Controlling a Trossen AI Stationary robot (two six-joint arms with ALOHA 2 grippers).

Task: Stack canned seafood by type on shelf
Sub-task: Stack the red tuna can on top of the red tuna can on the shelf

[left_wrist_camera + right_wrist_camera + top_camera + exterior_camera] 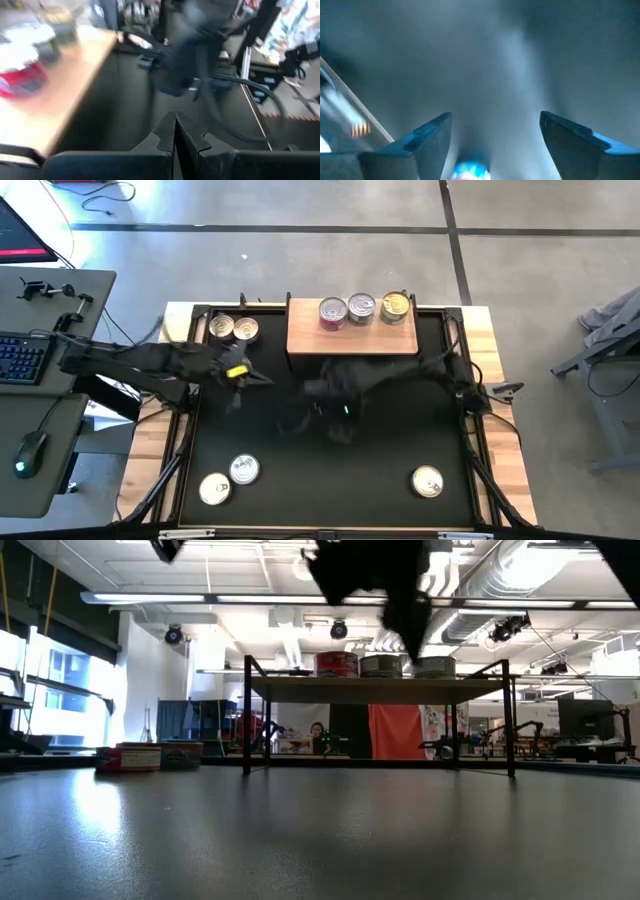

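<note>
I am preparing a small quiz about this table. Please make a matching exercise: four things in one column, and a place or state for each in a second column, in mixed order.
Things:
1. red-sided can
2. gold-lid can
3. left tool
4. right tool

Places or states:
a. open
b. shut
c. shelf top, left end of the row
d. shelf top, right end of the row

Pairs: 1-c, 2-d, 3-b, 4-a

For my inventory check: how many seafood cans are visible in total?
8: three on the shelf, two at the mat's far-left corner, two near-left, one near-right. Arms may hide others.
</note>
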